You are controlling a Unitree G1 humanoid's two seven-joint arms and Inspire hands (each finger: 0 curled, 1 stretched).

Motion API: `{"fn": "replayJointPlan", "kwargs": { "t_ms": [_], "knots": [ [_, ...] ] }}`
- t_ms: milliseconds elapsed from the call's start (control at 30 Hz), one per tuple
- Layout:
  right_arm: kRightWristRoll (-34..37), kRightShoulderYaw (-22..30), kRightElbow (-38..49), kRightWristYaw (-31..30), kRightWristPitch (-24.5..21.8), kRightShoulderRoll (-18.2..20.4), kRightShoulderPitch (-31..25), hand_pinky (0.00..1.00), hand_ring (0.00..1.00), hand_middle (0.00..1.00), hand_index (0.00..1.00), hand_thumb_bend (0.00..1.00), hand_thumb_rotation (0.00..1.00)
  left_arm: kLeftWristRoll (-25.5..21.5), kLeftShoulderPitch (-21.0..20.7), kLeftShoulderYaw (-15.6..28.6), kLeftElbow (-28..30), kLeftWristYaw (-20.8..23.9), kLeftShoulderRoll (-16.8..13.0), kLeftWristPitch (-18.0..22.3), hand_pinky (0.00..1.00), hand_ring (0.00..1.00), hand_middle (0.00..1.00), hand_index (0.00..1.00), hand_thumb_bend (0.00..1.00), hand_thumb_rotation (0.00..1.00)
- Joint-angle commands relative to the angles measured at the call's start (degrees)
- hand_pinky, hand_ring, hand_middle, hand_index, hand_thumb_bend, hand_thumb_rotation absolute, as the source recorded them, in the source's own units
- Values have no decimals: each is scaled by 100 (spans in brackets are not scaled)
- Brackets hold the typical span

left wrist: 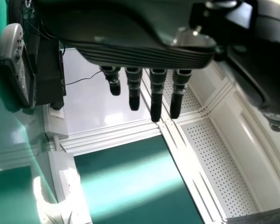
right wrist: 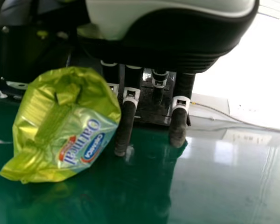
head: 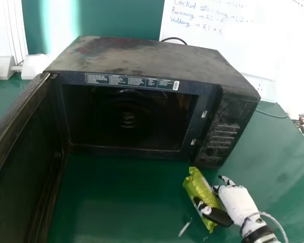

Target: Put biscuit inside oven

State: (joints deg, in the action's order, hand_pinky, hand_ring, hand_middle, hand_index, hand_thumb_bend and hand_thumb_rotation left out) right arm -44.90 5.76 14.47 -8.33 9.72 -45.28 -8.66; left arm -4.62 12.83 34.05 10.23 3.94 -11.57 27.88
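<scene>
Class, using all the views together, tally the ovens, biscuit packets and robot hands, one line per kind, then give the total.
Oven: 1
Biscuit packet: 1
Robot hands: 2 (right hand, left hand)
Total: 4

The right hand [head: 238, 201] is white, its thumb [head: 219, 216] black.

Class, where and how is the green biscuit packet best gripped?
Likely round the middle of the packet, coming from the robot's right: it is long and narrow, and one long side faces the right hand, whose thumb crosses it.
</scene>
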Motion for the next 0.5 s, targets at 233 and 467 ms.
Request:
{"fn": "replayJointPlan", "kwargs": {
  "t_ms": [233, 467],
  "knots": [
    [721, 138, 410, -639, -463, 181, 177, 21, 29, 40, 51, 52, 0, -24, 57, -47, 47, -20, 25, 72, 100, 95, 89, 89, 100, 100],
    [888, 140, 644, -886, -756, 354, 252, 21, 28, 40, 52, 52, 0, -17, 51, -54, 52, -28, 13, 57, 100, 95, 89, 89, 100, 100]
  ]
}}
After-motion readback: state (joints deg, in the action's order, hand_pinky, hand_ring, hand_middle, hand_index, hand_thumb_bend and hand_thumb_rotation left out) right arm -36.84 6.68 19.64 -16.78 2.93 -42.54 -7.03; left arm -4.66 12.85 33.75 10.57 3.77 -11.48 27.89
